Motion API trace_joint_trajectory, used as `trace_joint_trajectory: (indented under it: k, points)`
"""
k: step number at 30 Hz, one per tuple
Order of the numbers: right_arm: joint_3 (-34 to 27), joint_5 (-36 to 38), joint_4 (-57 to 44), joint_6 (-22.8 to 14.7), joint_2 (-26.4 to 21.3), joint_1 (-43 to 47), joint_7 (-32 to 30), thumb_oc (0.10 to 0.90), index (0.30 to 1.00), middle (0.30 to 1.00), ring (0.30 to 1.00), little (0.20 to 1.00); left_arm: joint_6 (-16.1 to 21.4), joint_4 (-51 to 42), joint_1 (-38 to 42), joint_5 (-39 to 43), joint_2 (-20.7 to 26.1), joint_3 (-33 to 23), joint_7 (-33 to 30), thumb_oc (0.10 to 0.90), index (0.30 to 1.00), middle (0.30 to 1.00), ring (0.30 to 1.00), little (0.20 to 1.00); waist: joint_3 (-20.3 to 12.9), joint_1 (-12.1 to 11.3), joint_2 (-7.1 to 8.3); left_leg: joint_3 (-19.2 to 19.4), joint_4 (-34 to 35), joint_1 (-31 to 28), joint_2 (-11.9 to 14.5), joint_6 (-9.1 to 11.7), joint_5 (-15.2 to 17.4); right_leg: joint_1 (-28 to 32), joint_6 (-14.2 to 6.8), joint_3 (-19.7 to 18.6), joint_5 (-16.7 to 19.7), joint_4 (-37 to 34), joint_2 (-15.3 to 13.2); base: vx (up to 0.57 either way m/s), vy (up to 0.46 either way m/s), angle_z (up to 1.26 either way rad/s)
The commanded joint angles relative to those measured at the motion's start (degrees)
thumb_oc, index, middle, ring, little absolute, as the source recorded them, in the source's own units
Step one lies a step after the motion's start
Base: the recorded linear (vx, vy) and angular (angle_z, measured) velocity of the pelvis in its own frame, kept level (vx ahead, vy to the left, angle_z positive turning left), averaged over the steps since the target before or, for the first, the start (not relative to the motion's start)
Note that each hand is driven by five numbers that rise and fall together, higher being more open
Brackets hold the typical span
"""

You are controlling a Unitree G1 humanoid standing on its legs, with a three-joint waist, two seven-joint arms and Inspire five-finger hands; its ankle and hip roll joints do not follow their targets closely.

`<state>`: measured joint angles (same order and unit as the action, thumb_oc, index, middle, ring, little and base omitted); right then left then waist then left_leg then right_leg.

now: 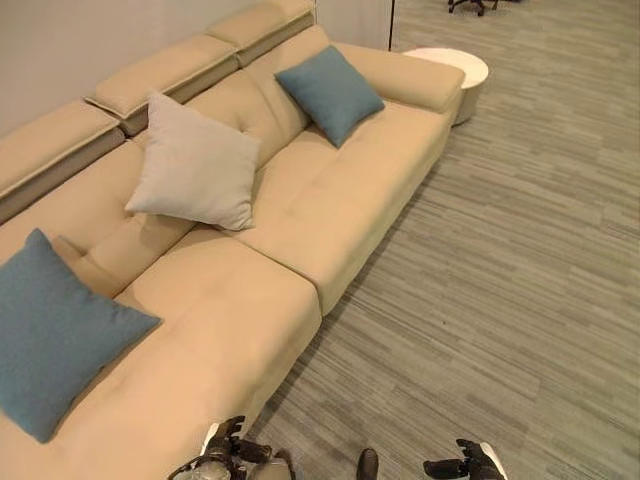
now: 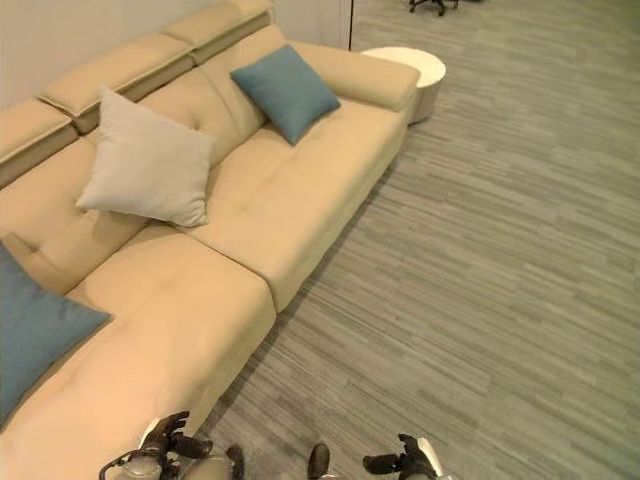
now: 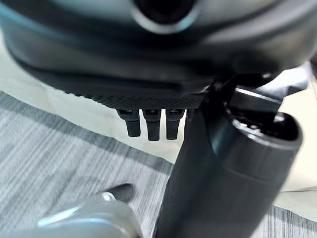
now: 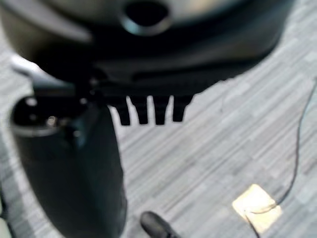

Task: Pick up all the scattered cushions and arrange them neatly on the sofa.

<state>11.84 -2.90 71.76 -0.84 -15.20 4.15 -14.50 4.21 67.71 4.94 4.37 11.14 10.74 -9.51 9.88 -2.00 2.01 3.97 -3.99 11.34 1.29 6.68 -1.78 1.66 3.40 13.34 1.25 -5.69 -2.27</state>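
Three cushions rest on the beige sofa [image 1: 330, 210]. A blue cushion [image 1: 330, 92] leans on the backrest at the far end, and a pale grey cushion [image 1: 197, 163] leans in the middle. A second blue cushion [image 1: 50, 335] lies on the near section, at the left. My left hand [image 1: 228, 445] hangs low by the sofa's near front corner, open and holding nothing, its fingers [image 3: 151, 124] relaxed over the sofa's edge. Off to the right, my right hand [image 1: 470, 465] hangs over the carpet, open, its fingers [image 4: 148, 111] straight and holding nothing.
A round white side table [image 1: 455, 70] stands at the sofa's far end. An office chair base [image 1: 472, 5] shows beyond it. Grey striped carpet [image 1: 500, 260] stretches to the right of the sofa. A small yellowish patch [image 4: 256, 207] lies on the floor under my right hand.
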Motion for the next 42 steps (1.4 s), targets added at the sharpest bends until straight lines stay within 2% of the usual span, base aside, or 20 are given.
trace_joint_trajectory:
  k: [1,4,6,9,10,11,12,14,16,17,21,25,28,29,30,32,34,37,38,42]
  points:
    - [0.38,1.45,-0.39,-1.18,-1.68,0.37,-2.28,0.8,0.9,0.9,0.9,0.9,0.59,1.01,-0.24,-0.38,0.89,1.42,-1.02,0.8,0.9,0.9,0.9,0.9,0.85,-1.78,1.61,1.12,-4.47,3.79,-2.61,-4.18,1.01,3.26,-7.75,-1.44,-7.2,3.58,1.06,0.21,-0.041,-0.17]
    - [0.64,1.17,-0.28,-1.07,-1.04,-0.47,-2.01,0.8,0.9,0.9,0.9,0.9,0.32,0.95,-1.51,0.32,0.95,0.34,-0.76,0.8,0.9,0.9,0.9,0.9,-0.98,-2.58,1.35,-0.1,-2.41,1.68,-3.22,-5.51,1.12,5.19,-7.17,-3.8,-10.01,5.75,2.08,0.27,0.032,-0.48]
    - [0.66,0.78,-0.18,-1.03,-1.02,-0.72,-1.88,0.8,0.9,0.9,0.9,0.9,0.12,1.12,-1.9,-0.22,1.06,0.19,-0.83,0.8,0.9,0.9,0.9,0.9,-1.61,-2.56,1.5,-0.08,-2.1,0.62,-3.46,-5.94,1.34,5.65,-7.24,-3.8,-10.72,6.79,1.78,0.28,0.065,-0.66]
    - [0.73,-0.33,0.03,-0.76,-1.17,-0.94,-1.43,0.8,0.9,0.9,0.9,0.9,-0.04,1.23,-2.49,-0.65,0.97,0.08,-0.54,0.8,0.9,0.9,0.9,0.9,-2.62,-3.35,1.67,0.65,-1.83,-1.94,-3.93,-7.29,2.78,5.53,-8.4,-3.87,-11.49,11.34,0.69,0.23,0.085,-0.27]
    - [0.69,-0.56,0.13,-0.79,-1.03,-1.07,-1.02,0.8,0.9,0.9,0.9,0.9,-0.04,1.12,-2.66,-0.83,0.96,0.04,-0.48,0.8,0.9,0.9,0.9,0.9,-2.8,-3.55,1.68,0.89,-1.19,-3.17,-4.02,-7.77,3.33,4.79,-9.18,-3.8,-10.98,13.96,0.38,0.15,0.091,-0.43]
    - [0.9,-0.93,-0.13,-0.53,-1.14,-0.51,-0.78,0.8,0.9,0.9,0.9,0.9,-0.22,0.25,-2.47,-0.66,1.37,-0.05,-0.51,0.8,0.9,0.9,0.9,0.9,-1.98,-3.02,1.33,0.84,-0.85,-5.25,-4.38,-9.18,4.39,0.28,-11.81,-4.06,-7.19,23.56,-1.09,0.16,0.106,-0.39]
    - [1.1,-0.98,-0.55,-0.42,-1.16,0.08,-0.67,0.8,0.9,0.9,0.9,0.9,-0.27,-0.22,-2.12,-0.5,1.74,-0.07,-0.67,0.8,0.9,0.9,0.9,0.9,-1.25,-2.38,0.74,0.61,-0.73,-5.84,-4.06,-9.73,4.59,-2.72,-12.95,-4.02,-4.66,28.29,-1.43,0.09,0.094,-0.26]
    - [1.34,-1.1,-1.32,-0.55,-1.1,0.81,-0.63,0.8,0.9,0.9,0.9,0.9,-0.19,-0.12,-1.5,-0.33,2.3,-0.11,-0.79,0.8,0.9,0.9,0.9,0.9,-0.22,-1.85,-0.14,0.14,-0.62,-6.51,-3.68,-10.24,5.05,-6.57,-13.72,-2.79,-3.99,33.63,-3.0,0.06,0.03,0.16]
    - [1.47,-1.37,-1.88,-0.78,-1.03,1.21,-0.73,0.8,0.9,0.9,0.9,0.9,-0.03,0.43,-1.5,-0.26,2.26,-0.14,-1.11,0.8,0.9,0.9,0.9,0.9,-0.22,-1.82,-0.8,-0.43,0.48,-8.42,-3.46,-10.23,5.82,-7.77,-12.43,-0.5,-5.12,31.87,-5.29,0.22,-0.038,0.34]
    - [1.63,-1.66,-2.11,-0.9,-1.27,1.88,-0.73,0.8,0.9,0.9,0.9,0.9,0.09,0.93,-1.18,-0.47,2.1,0.0,-1.04,0.8,0.9,0.9,0.9,0.9,-0.35,-1.46,-1.35,-1.14,1.58,-9.85,-3.1,-9.8,6.38,-9.48,-11.01,0.61,-6.08,26.72,-6.35,0.28,-0.118,-0.01]
    - [1.74,-1.62,-2.46,-0.39,-1.72,2.78,-0.79,0.8,0.9,0.9,0.9,0.9,0.37,1.86,-0.4,-0.8,1.96,0.45,-1.04,0.8,0.9,0.9,0.9,0.9,0.42,0.27,-0.56,-3.25,1.57,-12.54,-4.11,-8.73,8.48,-11.52,-11.64,-4.4,-2.27,14.66,-5.42,0.24,-0.174,-0.08]
    - [2.22,-1.92,-1.5,-0.49,-1.22,2.05,-0.64,0.8,0.9,0.9,0.9,0.9,0.4,3.25,-0.97,-1.34,1.16,0.55,-0.91,0.8,0.9,0.9,0.9,0.9,-0.48,0.4,0.45,-4.09,-1.78,-13.39,-3.77,-7.29,10.96,-8.41,-10.71,-4.43,-2.31,12.23,-4.82,0.22,-0.245,0.55]
    - [1.79,-0.81,-1.59,-1.2,-1.46,1.99,-0.78,0.8,0.9,0.9,0.9,0.9,0.39,3.46,-0.9,-1.32,0.88,0.73,-0.8,0.8,0.9,0.9,0.9,0.9,-0.4,0.49,1.15,-3.45,-9.3,-10.52,-2.43,-4.95,10.88,-5.34,-9.09,-3.17,-3.64,10.73,-4.27,0.11,-0.247,0.24]
    - [1.62,-0.26,-1.57,-1.29,-1.76,2.17,-1.03,0.8,0.9,0.9,0.9,0.9,0.36,2.81,-0.45,-0.89,0.71,1.03,-0.64,0.8,0.9,0.9,0.9,0.9,0.61,0.12,1.6,-2.32,-17.41,-6.61,-0.86,-3.54,7.75,-3.62,-7.74,-2.22,-4.59,10.05,-4.11,0.05,-0.216,0.34]
    - [1.61,-0.26,-1.56,-1.29,-1.76,2.18,-1.03,0.8,0.9,0.9,0.9,0.9,0.35,2.81,-0.44,-0.89,0.71,1.03,-0.64,0.8,0.9,0.9,0.9,0.9,0.57,0.2,1.52,-2.42,-17.75,-6.36,-0.78,-3.5,7.89,-3.67,-7.71,-2.13,-4.58,10.04,-4.03,0.04,-0.212,0.42]
    - [1.52,0.46,-1.19,-1.08,-2.26,2.27,-1.25,0.8,0.9,0.9,0.9,0.9,0.18,1.94,-0.04,-0.38,0.73,1.49,-0.82,0.8,0.9,0.9,0.9,0.9,1.73,-0.48,2.17,0.02,-24.35,-2.29,1.26,-3.61,5.47,-1.18,-6.25,-0.73,-5.71,8.75,-3.51,0.09,-0.217,0.3]
    - [1.56,0.67,-1.03,-1.05,-2.3,2.07,-1.32,0.8,0.9,0.9,0.9,0.9,0.22,1.96,-0.13,-0.33,0.74,1.72,-0.89,0.8,0.9,0.9,0.9,0.9,1.78,-0.67,2.27,0.56,-24.28,-0.83,1.31,-3.88,5.6,-0.42,-6.05,-0.3,-6.08,8.23,-3.24,0.13,-0.136,0.17]
    - [1.52,0.89,-1.02,-1.15,-2.38,0.96,-1.46,0.8,0.9,0.9,0.9,0.9,-0.08,2.52,-0.31,-0.91,0.72,1.99,-0.74,0.8,0.9,0.9,0.9,0.9,1.17,-0.74,2.45,4.78,-15.83,1.25,1.08,-4.75,6.29,1.67,-6.16,1.57,-7.28,6.19,-2.39,0.17,-0.071,0.15]
    - [1.53,0.89,-1.02,-1.15,-2.37,0.95,-1.46,0.8,0.9,0.9,0.9,0.9,-0.09,2.51,-0.33,-0.91,0.72,1.99,-0.74,0.8,0.9,0.9,0.9,0.9,1.13,-0.7,2.51,4.78,-15.65,1.2,0.98,-4.77,6.19,1.67,-6.19,1.6,-7.28,6.16,-2.46,0.13,-0.033,0.45]
    - [1.41,0.86,-0.72,-0.64,-2.08,-0.45,-1.21,0.8,0.9,0.9,0.9,0.9,-0.19,2.41,-1.05,-2.16,0.81,1.73,-0.45,0.8,0.9,0.9,0.9,0.9,-0.05,-0.35,1.29,13.76,-6.59,1.12,1.65,-5.07,2.22,4.58,-6.35,3.67,-9.79,5.71,-0.17,0.2,0.015,0.57]
